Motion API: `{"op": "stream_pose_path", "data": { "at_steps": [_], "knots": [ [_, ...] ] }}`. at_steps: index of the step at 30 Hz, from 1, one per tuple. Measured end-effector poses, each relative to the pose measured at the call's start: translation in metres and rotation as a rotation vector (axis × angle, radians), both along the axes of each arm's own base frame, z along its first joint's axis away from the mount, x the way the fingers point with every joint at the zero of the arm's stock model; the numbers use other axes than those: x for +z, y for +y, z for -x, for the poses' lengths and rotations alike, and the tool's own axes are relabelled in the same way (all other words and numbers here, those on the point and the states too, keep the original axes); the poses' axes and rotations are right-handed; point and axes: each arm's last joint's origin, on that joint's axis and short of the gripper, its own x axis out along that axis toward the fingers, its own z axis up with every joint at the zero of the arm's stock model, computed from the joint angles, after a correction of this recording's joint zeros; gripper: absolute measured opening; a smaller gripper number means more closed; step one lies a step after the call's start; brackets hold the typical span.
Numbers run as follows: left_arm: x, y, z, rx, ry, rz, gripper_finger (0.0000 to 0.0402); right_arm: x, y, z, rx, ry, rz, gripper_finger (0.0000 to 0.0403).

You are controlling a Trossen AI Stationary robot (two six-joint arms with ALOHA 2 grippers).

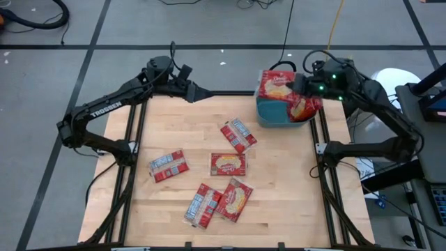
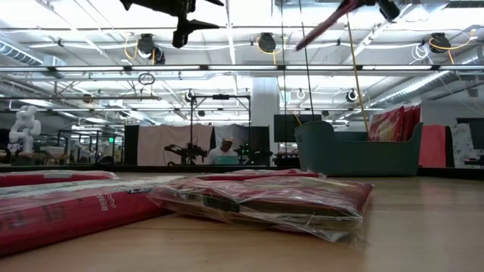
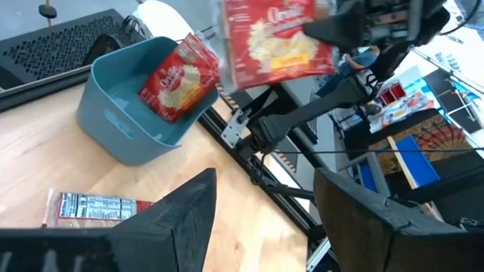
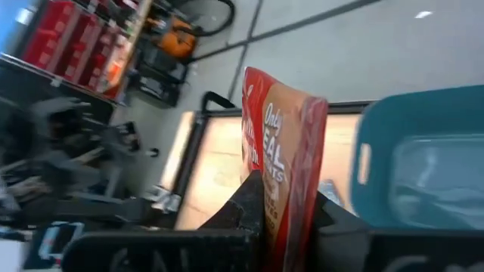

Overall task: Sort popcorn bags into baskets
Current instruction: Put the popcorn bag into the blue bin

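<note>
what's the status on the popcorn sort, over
Right pincer shut on a flat red popcorn packet above the teal plastic bin. Left pincer open, empty, at the table's far edge. Five packets left on the table.

High cam overhead, low cam table-level, wrist cams close, all share bin (image 1: 282, 115).

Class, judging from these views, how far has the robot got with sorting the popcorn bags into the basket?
Done: at least two popcorn bags lean inside the teal basket. In hand: the right gripper is shut on another bag above the basket's edge, not yet released. Left: five bags lie loose on the table. The left gripper hangs open and empty near the far edge.
</note>
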Motion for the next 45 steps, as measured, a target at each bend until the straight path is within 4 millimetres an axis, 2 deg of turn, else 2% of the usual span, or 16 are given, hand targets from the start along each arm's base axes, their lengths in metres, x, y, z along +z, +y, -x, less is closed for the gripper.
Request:
{"op": "stream_pose_path", "data": {
  "at_steps": [8, 18, 23, 27, 33, 40, 45],
  "knots": [
    [0.000, -0.001, -0.001, -0.003, 0.000, 0.007, 0.0223, -0.004, -0.034, 0.002, 0.034, 0.067, -0.053, 0.0013],
    [0.000, -0.001, -0.001, -0.007, 0.001, -0.010, 0.0223, 0.007, -0.086, -0.007, 0.104, 0.323, -0.088, 0.0013],
    [0.000, -0.001, -0.001, -0.010, 0.002, -0.019, 0.0223, 0.004, -0.103, -0.005, 0.133, 0.507, -0.158, 0.0013],
    [0.000, -0.001, -0.001, -0.013, 0.002, -0.033, 0.0223, -0.005, -0.111, -0.004, 0.157, 0.652, -0.221, 0.0013],
    [0.000, 0.000, -0.001, 0.018, 0.009, -0.051, 0.0223, -0.017, -0.119, -0.005, 0.164, 0.724, -0.234, 0.0013],
    [0.000, 0.000, -0.001, 0.024, 0.009, -0.053, 0.0223, -0.047, -0.123, -0.008, 0.209, 0.794, -0.327, 0.0015],
    [0.000, 0.000, -0.001, 0.024, 0.009, -0.053, 0.0223, -0.070, -0.125, -0.008, 0.210, 0.870, -0.390, 0.0037]
  ]
}}
